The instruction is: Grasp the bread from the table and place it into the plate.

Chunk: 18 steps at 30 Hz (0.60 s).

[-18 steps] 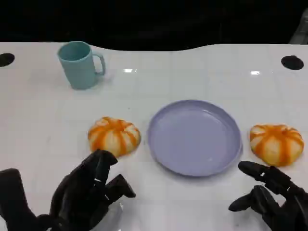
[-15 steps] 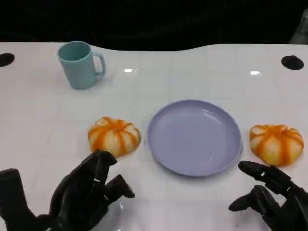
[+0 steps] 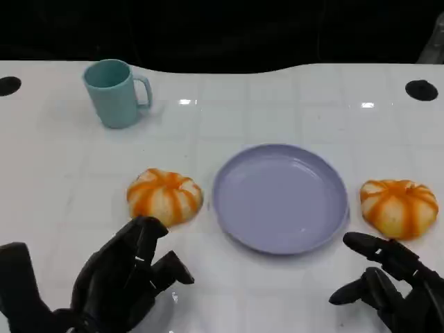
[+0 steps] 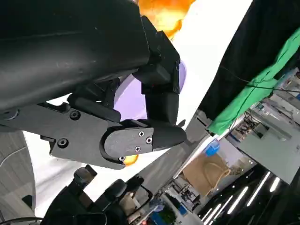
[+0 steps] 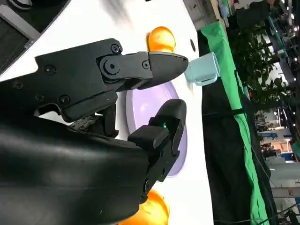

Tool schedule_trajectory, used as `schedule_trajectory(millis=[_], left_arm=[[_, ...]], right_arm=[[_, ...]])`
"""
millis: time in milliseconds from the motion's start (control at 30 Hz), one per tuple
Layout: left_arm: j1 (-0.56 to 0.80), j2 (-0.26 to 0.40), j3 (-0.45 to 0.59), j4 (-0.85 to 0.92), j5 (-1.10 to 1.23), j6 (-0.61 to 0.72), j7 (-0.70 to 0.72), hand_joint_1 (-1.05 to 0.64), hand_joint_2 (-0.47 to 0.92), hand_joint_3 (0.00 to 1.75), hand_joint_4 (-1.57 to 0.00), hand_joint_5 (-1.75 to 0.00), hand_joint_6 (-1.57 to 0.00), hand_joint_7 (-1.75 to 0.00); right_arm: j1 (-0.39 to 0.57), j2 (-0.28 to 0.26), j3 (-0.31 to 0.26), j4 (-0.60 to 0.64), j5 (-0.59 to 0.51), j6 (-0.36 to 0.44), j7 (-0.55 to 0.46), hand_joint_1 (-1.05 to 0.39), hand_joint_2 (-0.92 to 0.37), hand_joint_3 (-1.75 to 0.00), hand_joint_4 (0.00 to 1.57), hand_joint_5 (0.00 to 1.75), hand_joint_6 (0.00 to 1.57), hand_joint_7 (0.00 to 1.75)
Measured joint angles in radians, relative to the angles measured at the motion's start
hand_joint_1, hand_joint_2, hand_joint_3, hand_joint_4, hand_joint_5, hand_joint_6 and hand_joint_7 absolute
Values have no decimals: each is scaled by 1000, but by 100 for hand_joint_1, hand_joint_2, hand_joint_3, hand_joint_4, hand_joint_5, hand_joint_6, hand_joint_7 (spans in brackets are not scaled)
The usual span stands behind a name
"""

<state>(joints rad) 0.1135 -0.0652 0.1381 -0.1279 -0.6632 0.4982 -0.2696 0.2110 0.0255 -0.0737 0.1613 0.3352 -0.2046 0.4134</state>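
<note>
Starting out, we find the plate bare, one bread left of it, another right; our left hand and right hand hover, holding nothing.

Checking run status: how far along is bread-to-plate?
Nothing done yet: the plate holds nothing. Both bread pieces lie on the table, left bread and right bread. Left robot hand and right robot hand sit near them, holding nothing. Grasp, lift and placement remain.
</note>
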Motion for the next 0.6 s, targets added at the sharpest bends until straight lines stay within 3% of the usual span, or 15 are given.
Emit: schedule_trajectory(millis=[167,200,267,333,467,600], left_arm=[[0,6,-2,0,2,-13,-20,-53,92,50,-63,-175,-55,-149],[-1,8,-5,0,3,-22,-29,-55,92,45,-55,-157,-53,-114],[-5,23,-22,6,42,-68,-63,-55,92,39,-53,-128,-56,-68],[-21,57,-50,9,124,-145,-88,-55,92,33,-46,-113,-52,-47],[-68,148,-118,-13,329,-264,-90,-51,92,26,-29,-101,-42,-29],[-129,260,-205,10,616,-445,-67,-54,92,13,-18,-93,-41,-18]], right_arm=[[0,0,1,0,0,-1,0,-77,-92,-28,70,115,85,57],[0,0,1,0,0,-1,0,-77,-92,-28,70,115,85,57],[0,0,1,0,0,-1,0,-77,-92,-27,71,115,84,57],[0,0,1,0,1,0,0,-76,-92,-27,70,115,84,57],[0,0,0,0,1,0,0,-76,-92,-28,70,114,84,57],[0,0,1,0,1,0,1,-76,-92,-28,70,114,84,58]])
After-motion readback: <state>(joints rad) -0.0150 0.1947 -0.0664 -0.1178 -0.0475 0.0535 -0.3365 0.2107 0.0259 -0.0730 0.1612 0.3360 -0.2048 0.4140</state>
